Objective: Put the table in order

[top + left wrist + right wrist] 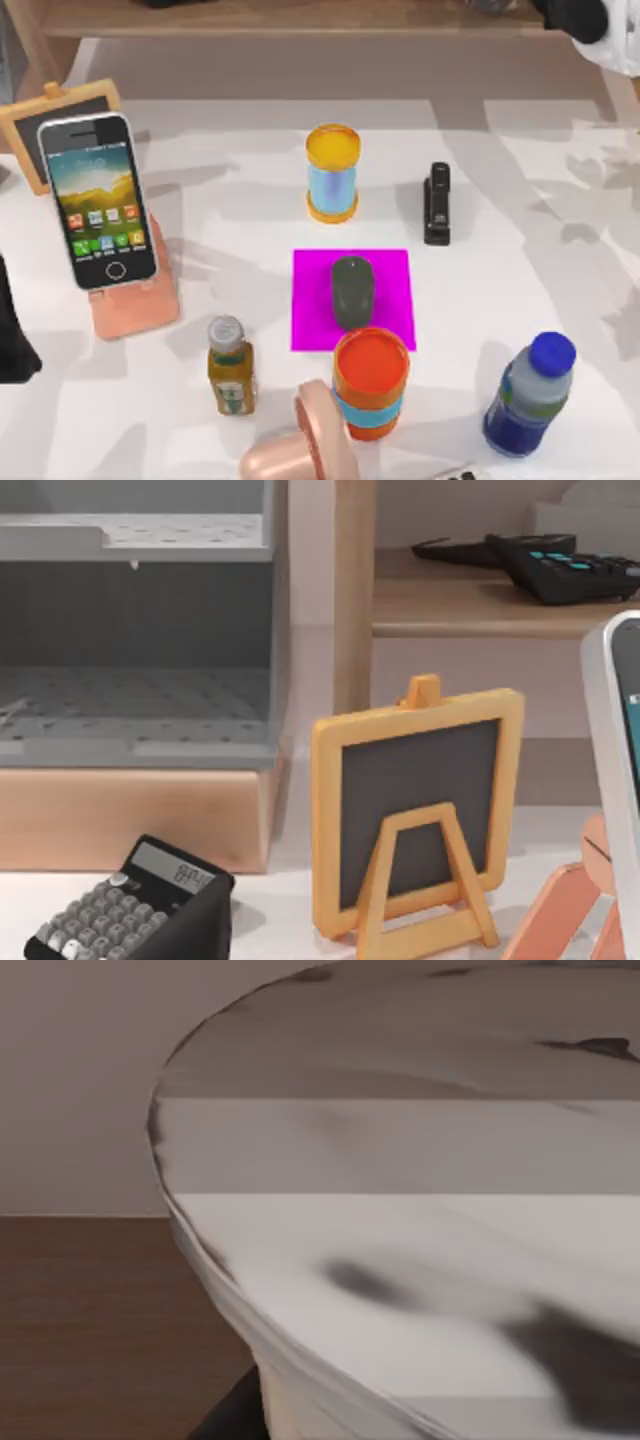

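The counter (250, 200) is a large, rigid white slab spanning the top view; it is not itself lifted, so handling concerns the loose items on it. The grey computer mouse (352, 290) lies on the magenta mat (310, 300) at centre: light, smooth, rounded, best gripped across its narrow sides. The orange-lidded canister (371, 385) stands just in front of the mat, a yellow-lidded canister (332, 172) behind it; both are stiff cylinders, likely slippery, to be taken at mid-body. The black stapler (437, 204) is dense and narrow. The surface is glossy and level, with a wooden shelf (300, 18) beyond. Whether either claw is apart or together cannot be told.
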Action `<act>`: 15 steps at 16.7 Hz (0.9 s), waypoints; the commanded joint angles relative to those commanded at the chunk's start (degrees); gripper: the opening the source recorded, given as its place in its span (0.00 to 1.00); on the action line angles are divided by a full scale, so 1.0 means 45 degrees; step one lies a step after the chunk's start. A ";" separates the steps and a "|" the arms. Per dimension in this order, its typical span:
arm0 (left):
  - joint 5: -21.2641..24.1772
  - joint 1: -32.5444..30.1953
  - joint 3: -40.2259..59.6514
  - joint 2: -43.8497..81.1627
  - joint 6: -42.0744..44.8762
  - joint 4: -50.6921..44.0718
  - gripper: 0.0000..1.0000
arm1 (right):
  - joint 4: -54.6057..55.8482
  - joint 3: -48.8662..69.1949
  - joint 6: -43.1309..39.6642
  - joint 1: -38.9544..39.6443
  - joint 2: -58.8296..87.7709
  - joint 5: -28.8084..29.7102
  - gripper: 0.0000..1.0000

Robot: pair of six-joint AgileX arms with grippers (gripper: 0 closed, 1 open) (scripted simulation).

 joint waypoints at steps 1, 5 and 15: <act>0.0000 0.0000 0.0000 0.0000 0.0000 0.0000 1.00 | -0.0070 0.0057 -0.0001 -0.0003 0.0022 -0.0003 0.00; 0.0000 0.0000 0.0000 0.0000 0.0000 0.0000 1.00 | -0.0043 0.0010 0.0025 0.0073 -0.0040 -0.0005 0.00; 0.0000 0.0000 0.0000 0.0000 0.0000 0.0000 1.00 | -0.0070 0.0058 -0.0001 -0.0003 0.0022 -0.0003 0.30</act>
